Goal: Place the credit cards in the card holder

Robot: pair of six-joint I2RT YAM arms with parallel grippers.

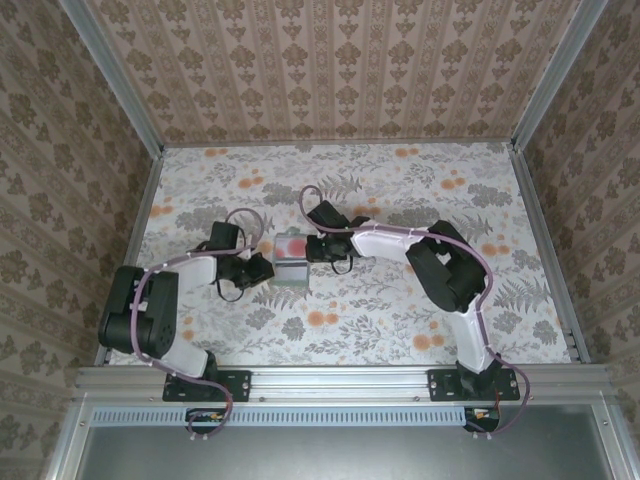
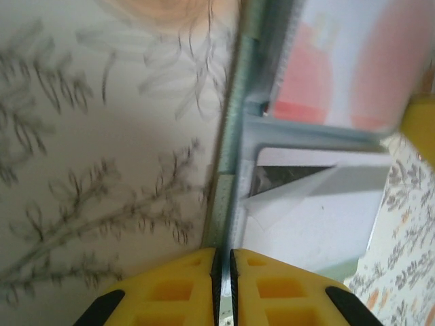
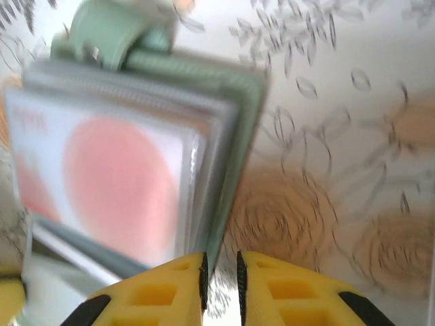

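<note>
Two narrow pinches grip the card holder (image 1: 290, 276), left gripper (image 1: 267, 268) at 9 o'clock, right gripper (image 1: 313, 250) at 3; we are both moving, the right just starting to open.

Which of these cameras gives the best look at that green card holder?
The right wrist view: the card holder looms large, with green cover, tab and a red-spotted card under clear plastic, though blurred. The top external view shows it whole but tiny. The left wrist view shows both its card pockets and its edge, pinched by the left gripper.
</note>
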